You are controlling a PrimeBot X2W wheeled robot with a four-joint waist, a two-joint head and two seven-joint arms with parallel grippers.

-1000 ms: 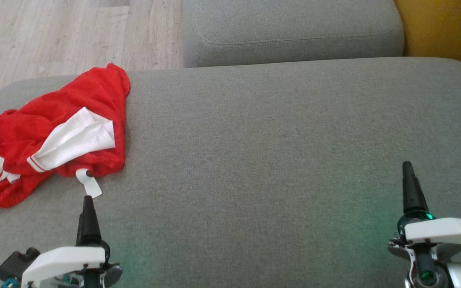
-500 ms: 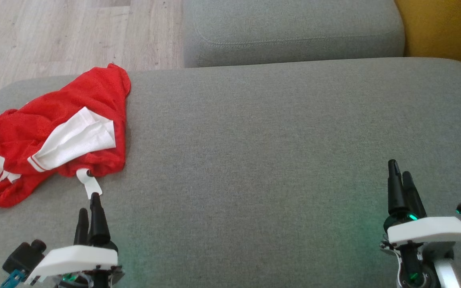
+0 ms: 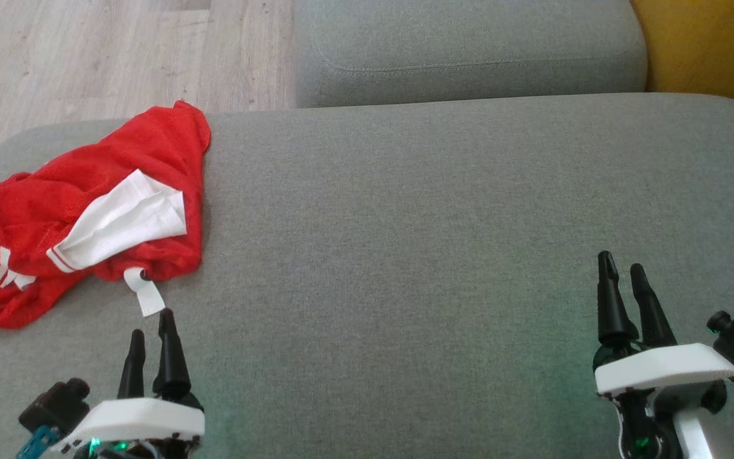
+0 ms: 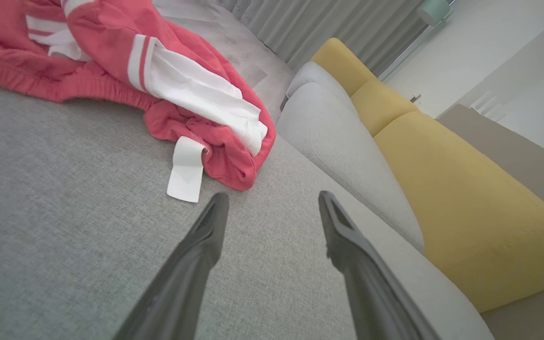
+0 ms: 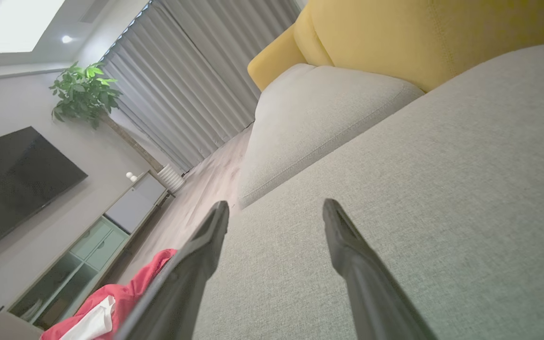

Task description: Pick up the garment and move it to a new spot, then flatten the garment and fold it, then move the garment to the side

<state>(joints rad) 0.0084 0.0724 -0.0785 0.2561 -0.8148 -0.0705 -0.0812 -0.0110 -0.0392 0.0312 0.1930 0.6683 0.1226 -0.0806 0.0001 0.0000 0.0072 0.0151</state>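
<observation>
— Red mesh garment with white panels and stripes (image 3: 80,210), where does it lie?
— It lies crumpled at the left end of the grey fabric sofa seat (image 3: 405,255). Its far corner reaches the seat's edge, next to the pale wooden floor (image 3: 86,57). A small white label (image 3: 148,298) sticks out from the near hem and lies flat on the seat.
— And the left gripper (image 3: 151,322)?
— Its two dark fingers stand wide apart, with nothing between them. The tips are just beside the label and near the garment, but the left wrist view shows a gap before both.
— What is in the middle?
— Bare grey seat, and behind it another grey seat cushion (image 3: 469,51).
— And on the right side?
— The right gripper (image 3: 622,261) is also spread wide and holds nothing. It is low over the seat, well apart from the garment. In the far right corner there is a mustard-yellow cushion (image 3: 711,51).
</observation>
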